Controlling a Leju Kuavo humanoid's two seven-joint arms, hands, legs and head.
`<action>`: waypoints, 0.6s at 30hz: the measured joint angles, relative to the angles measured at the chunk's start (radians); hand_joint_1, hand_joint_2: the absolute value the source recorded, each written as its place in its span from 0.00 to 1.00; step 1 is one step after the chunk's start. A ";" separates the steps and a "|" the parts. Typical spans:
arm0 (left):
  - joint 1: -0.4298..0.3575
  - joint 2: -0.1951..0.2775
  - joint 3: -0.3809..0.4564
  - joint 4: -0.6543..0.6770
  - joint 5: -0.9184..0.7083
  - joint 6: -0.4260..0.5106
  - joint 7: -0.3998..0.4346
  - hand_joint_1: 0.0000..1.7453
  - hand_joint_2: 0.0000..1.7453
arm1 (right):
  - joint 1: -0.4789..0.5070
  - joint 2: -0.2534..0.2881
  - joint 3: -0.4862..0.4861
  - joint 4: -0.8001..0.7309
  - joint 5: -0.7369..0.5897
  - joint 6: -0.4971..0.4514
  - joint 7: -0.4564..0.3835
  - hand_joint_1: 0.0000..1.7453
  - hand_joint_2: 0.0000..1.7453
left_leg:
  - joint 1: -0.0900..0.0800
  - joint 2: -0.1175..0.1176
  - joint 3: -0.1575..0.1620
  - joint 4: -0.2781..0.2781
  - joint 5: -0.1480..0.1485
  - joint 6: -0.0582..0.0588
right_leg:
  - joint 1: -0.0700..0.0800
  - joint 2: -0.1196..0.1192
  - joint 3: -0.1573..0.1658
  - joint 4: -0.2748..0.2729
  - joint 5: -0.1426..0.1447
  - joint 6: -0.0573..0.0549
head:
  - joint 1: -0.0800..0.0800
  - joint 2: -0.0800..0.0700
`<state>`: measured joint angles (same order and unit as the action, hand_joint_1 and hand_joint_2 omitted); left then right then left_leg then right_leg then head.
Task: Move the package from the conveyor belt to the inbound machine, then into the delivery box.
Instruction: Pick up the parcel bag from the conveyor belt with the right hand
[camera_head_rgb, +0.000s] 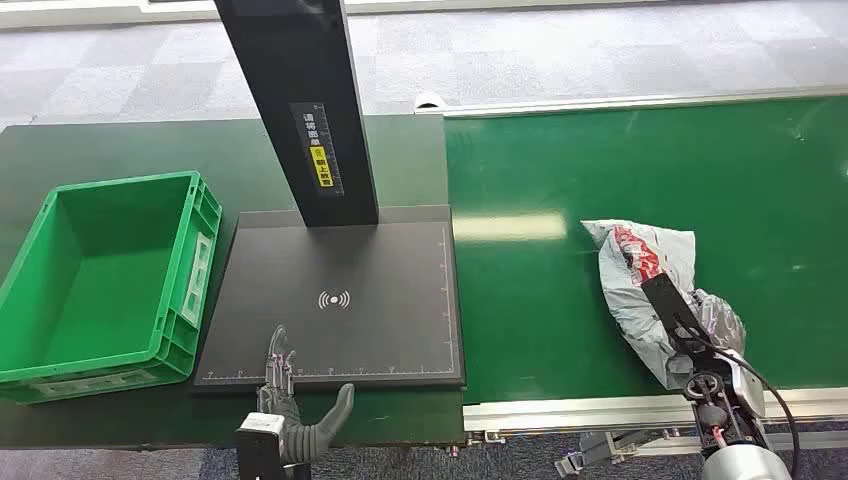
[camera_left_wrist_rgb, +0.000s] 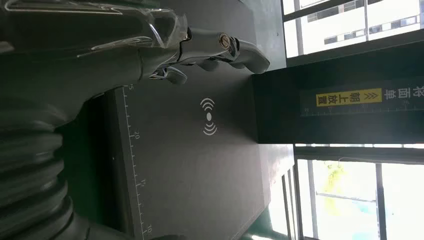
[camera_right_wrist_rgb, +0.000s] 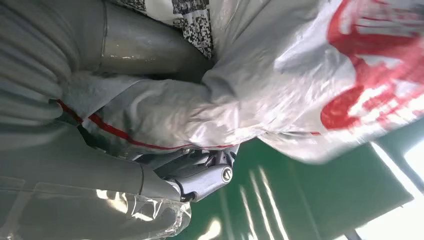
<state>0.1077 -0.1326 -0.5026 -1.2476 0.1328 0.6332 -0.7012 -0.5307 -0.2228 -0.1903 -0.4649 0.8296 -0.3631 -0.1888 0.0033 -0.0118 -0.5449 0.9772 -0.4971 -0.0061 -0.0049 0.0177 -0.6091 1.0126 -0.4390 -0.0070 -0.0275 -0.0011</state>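
Observation:
A crumpled grey plastic package (camera_head_rgb: 632, 268) with red print is held just above the green conveyor belt (camera_head_rgb: 620, 150) at the right. My right hand (camera_head_rgb: 690, 335) holds its near end. In the right wrist view the package (camera_right_wrist_rgb: 280, 75) is clamped between my thumb (camera_right_wrist_rgb: 145, 50) and the fingers (camera_right_wrist_rgb: 205, 177) under it, just above the belt. The inbound machine's black plate (camera_head_rgb: 380, 270), with a white wireless mark, sits left of the belt. My left hand (camera_head_rgb: 292, 405) hovers at the plate's near edge, fingers (camera_left_wrist_rgb: 225, 47) spread and holding nothing.
A black post (camera_head_rgb: 300, 100) with a yellow label rises from the back of the plate. An empty green delivery box (camera_head_rgb: 100, 275) stands on the dark table left of the plate. The belt's metal rail (camera_head_rgb: 600, 410) runs along its near edge.

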 joint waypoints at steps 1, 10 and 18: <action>0.000 0.000 0.000 -0.001 0.000 0.002 0.000 0.00 1.00 | 0.004 0.002 0.000 -0.015 -0.005 -0.004 -0.008 1.00 1.00 | 0.000 0.000 0.000 0.000 0.000 0.000 | 0.000 0.000 0.000 0.000 0.000 0.000 | 0.000 0.000; 0.010 0.000 0.012 -0.033 -0.019 0.026 0.000 0.00 1.00 | 0.136 0.069 0.079 -0.483 -0.079 0.028 -0.045 1.00 1.00 | 0.000 0.000 -0.002 0.000 0.000 0.000 | 0.000 -0.001 -0.002 0.000 -0.001 0.001 | 0.000 0.000; -0.018 -0.020 0.027 -0.032 -0.018 -0.019 0.000 0.00 1.00 | 0.131 0.145 0.334 -0.642 -0.213 0.120 -0.028 1.00 1.00 | 0.000 0.000 -0.001 0.000 0.001 0.000 | 0.000 -0.001 -0.001 0.000 -0.001 0.001 | 0.000 0.000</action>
<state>0.0895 -0.1524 -0.4755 -1.2799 0.1143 0.6137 -0.7012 -0.4000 -0.0783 0.1434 -1.1070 0.6167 -0.2430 -0.2170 0.0034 -0.0115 -0.5459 0.9768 -0.4959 -0.0061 -0.0044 0.0168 -0.6105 1.0129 -0.4398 -0.0061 -0.0273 -0.0011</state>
